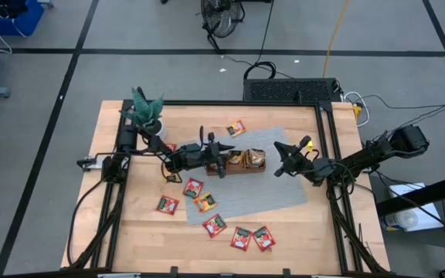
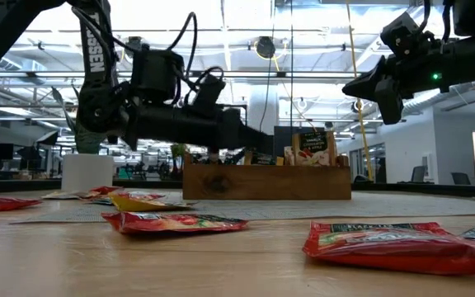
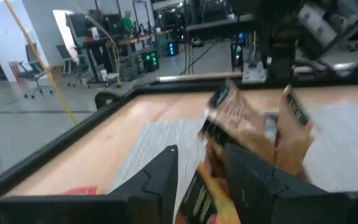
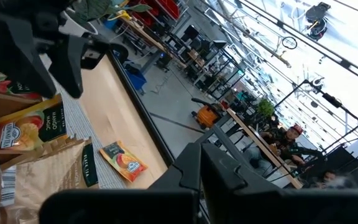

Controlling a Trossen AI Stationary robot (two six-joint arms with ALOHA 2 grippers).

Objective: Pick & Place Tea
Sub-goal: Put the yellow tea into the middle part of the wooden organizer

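Roughly half done, judging by the spread: five red sachets (image 1: 240,238) lie loose on the desk (image 1: 137,232) at lower centre. Mid-frame, the left gripper (image 1: 224,160) hovers over the wooden tray (image 1: 246,166), fingers parted around a sachet. Right gripper (image 1: 279,147) waits beyond, fingers closed, empty.

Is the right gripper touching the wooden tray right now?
Apart. In the low view the right gripper hangs in the air well above the wooden tray, with clear background between them.
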